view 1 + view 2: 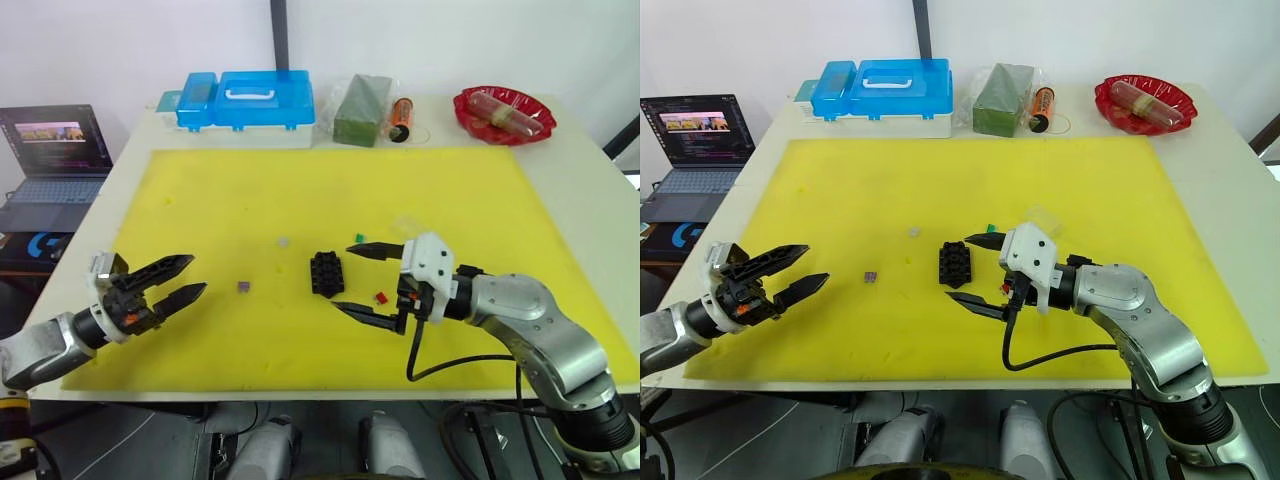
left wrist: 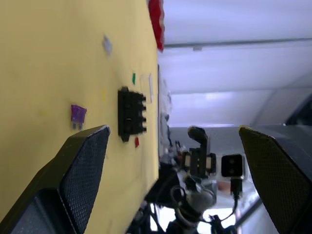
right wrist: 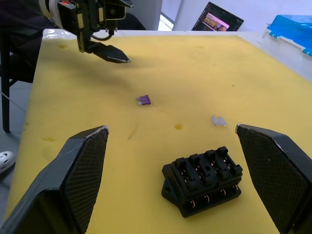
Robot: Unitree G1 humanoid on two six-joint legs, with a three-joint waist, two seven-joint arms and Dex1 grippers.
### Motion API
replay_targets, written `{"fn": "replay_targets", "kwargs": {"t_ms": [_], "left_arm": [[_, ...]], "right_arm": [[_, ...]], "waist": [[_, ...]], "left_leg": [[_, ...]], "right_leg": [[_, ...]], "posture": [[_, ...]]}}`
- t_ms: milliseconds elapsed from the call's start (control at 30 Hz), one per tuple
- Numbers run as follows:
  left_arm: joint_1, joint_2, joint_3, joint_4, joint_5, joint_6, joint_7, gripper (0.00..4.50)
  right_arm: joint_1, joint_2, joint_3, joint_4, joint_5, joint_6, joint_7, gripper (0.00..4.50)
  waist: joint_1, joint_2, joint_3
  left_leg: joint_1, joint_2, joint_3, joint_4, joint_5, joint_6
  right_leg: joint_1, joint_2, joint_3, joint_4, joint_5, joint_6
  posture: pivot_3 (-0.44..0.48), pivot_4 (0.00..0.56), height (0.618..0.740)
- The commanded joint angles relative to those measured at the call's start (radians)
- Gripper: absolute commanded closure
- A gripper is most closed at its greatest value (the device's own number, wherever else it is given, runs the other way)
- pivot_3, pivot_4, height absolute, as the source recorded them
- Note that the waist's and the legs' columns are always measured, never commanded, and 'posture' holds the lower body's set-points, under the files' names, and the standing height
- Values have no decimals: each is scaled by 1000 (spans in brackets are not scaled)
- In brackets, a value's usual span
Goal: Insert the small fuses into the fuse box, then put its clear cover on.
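The fuse box [image 1: 327, 273] lies on the yellow mat [image 1: 250, 190] near its middle, its slots empty. The right end effector [image 1: 367, 281] sits just to the box's right, fingers spread wide apart and holding nothing. A green fuse [image 1: 359, 238] lies just beyond the box and to its right, beside the upper finger; a red fuse [image 1: 381, 297] lies to the box's right, between the two fingers. A purple fuse [image 1: 243, 287] rests to the box's left, and a pale fuse [image 1: 283, 241] lies left of the box and farther back. The clear cover [image 1: 1043, 218] sits on the mat right of the box, past the green fuse. The left end effector [image 1: 174, 281] hovers well to the box's left, beyond the purple fuse, fingers apart and empty.
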Motion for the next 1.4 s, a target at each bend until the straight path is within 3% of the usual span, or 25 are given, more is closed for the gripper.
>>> {"fn": "replay_targets", "kwargs": {"t_ms": [33,600,1400], "left_arm": [[-26,28,-58,-1,-22,16,5,53],[-86,53,-142,36,-4,-41,28,53],[-147,-59,-113,53,268,-46,-44,53]], "right_arm": [[-1,-2,-16,-35,3,-5,-6,0],[43,-15,-30,-76,4,13,-38,0],[53,-21,-42,-72,3,11,-45,0]], "waist": [[-9,2,-1],[-11,3,-2],[-7,5,-4]], "left_leg": [[0,0,0,0,0,0],[0,1,0,-1,0,0],[0,0,0,-1,0,0]], "right_leg": [[0,0,0,0,0,0],[-2,0,0,0,0,0],[-1,0,0,0,0,0]], "posture": [[0,150,740],[0,150,740],[0,150,740]]}}
